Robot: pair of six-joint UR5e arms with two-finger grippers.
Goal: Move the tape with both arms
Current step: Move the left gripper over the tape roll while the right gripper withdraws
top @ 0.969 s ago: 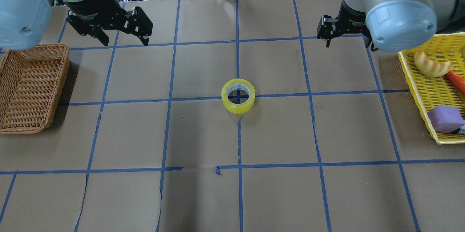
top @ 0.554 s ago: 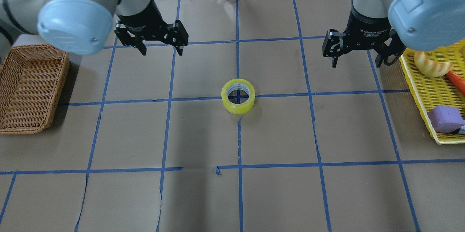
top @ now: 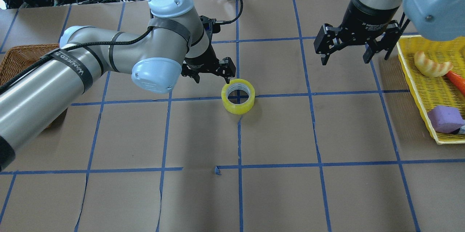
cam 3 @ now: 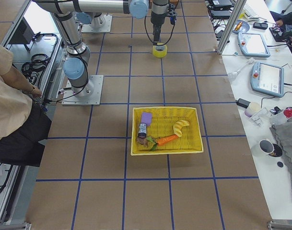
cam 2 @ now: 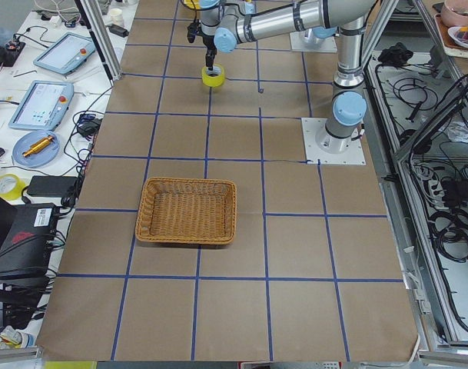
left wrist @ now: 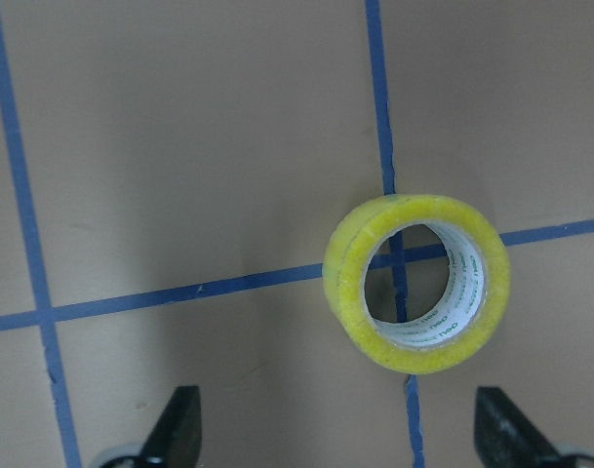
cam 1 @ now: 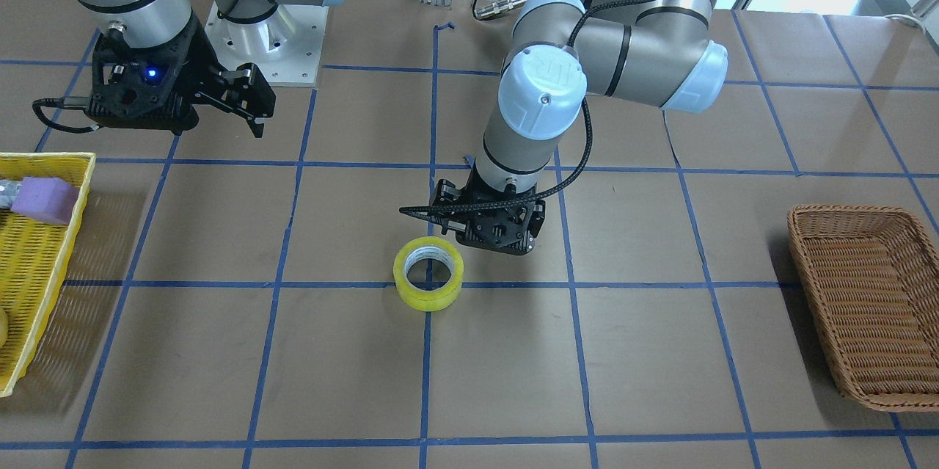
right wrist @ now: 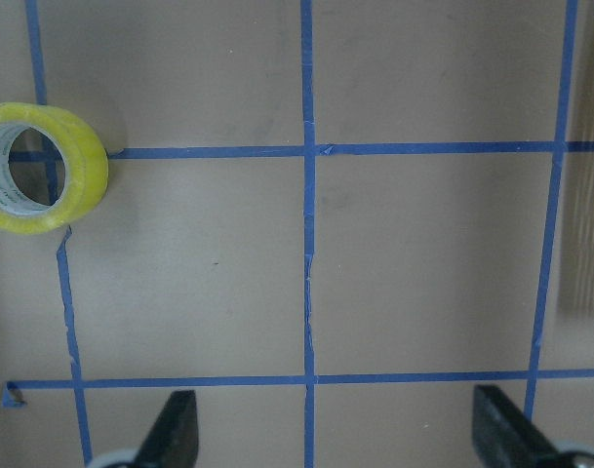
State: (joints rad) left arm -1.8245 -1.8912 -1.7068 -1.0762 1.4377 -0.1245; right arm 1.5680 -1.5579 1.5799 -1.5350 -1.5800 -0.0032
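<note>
The yellow tape roll (top: 238, 109) lies flat on a blue grid crossing at the table's middle, its white core facing up; it also shows in the front view (cam 1: 429, 299). My left gripper (top: 213, 78) is open and empty, hovering just behind and left of the roll, its right finger close to the roll's rim. In the left wrist view the tape (left wrist: 347, 285) lies ahead and right of the open gripper (left wrist: 340, 436). My right gripper (top: 345, 60) is open and empty, high at the back right, far from the tape (right wrist: 90, 174).
A wicker basket (cam 1: 807, 263) stands on the robot's left side, partly hidden by the left arm in the overhead view. A yellow tray (top: 417, 90) at the right edge holds a purple sponge (top: 445, 118), a bread piece and a carrot.
My left arm has swung from the back left in toward the middle and now hovers beside the tape. My right gripper shifted only slightly. The tape has not moved.
</note>
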